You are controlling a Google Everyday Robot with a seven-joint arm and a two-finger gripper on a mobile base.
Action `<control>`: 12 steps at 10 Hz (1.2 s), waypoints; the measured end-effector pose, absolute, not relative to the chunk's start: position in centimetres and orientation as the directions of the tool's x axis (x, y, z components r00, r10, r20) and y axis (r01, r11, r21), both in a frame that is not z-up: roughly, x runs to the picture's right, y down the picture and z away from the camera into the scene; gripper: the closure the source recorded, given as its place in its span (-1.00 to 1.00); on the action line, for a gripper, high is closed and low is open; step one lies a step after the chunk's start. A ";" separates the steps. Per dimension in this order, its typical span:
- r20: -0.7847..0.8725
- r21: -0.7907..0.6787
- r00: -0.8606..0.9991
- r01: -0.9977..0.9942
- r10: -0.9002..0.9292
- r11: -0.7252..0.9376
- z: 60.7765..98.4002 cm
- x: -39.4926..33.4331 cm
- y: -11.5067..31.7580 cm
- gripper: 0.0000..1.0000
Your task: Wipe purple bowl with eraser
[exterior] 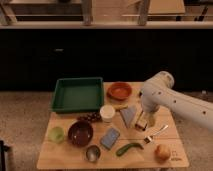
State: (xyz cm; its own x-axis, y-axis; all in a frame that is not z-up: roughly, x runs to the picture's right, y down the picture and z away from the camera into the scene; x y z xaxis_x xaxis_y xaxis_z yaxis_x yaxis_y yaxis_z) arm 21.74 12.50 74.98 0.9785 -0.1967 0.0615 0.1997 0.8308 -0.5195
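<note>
The purple bowl [80, 133] sits at the front left of the wooden table [65, 159], dark and glossy, with nothing in it. The eraser [140, 123] is a small tan-brown block right of the grey folded cloth [128, 115], partly hidden by my gripper. My gripper [142, 119] hangs from the white arm [170, 100] and is down right over the eraser, far to the right of the purple bowl.
On the table are a green tray [77, 94], an orange-red bowl [120, 91], a white cup [107, 113], dark grapes [90, 118], a green apple [56, 134], a blue-grey pad [110, 138], a steel cup [92, 153], a green pepper [129, 148], a utensil [156, 134] and an orange fruit [162, 152].
</note>
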 end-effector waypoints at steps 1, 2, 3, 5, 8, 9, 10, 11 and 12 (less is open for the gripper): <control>0.070 -0.520 0.976 0.213 -0.207 0.827 75.4 21.4 12.7 -0.60; 0.080 -0.519 0.972 0.229 -0.220 0.823 75.9 20.7 12.8 -0.60; 0.087 -0.517 0.971 0.236 -0.223 0.823 76.2 20.4 12.8 -0.60; 0.098 -0.515 0.969 0.245 -0.227 0.821 77.2 20.2 13.2 -0.60; 0.119 -0.517 0.963 0.269 -0.243 0.813 78.6 19.3 13.3 -0.60; 0.125 -0.518 0.961 0.275 -0.247 0.810 79.1 19.2 13.5 -0.60; 0.132 -0.520 0.958 0.284 -0.253 0.805 79.8 19.0 13.8 -0.60; 0.137 -0.522 0.957 0.289 -0.256 0.802 80.3 19.0 14.0 -0.60; 0.140 -0.522 0.956 0.292 -0.257 0.802 80.5 18.9 13.8 -0.60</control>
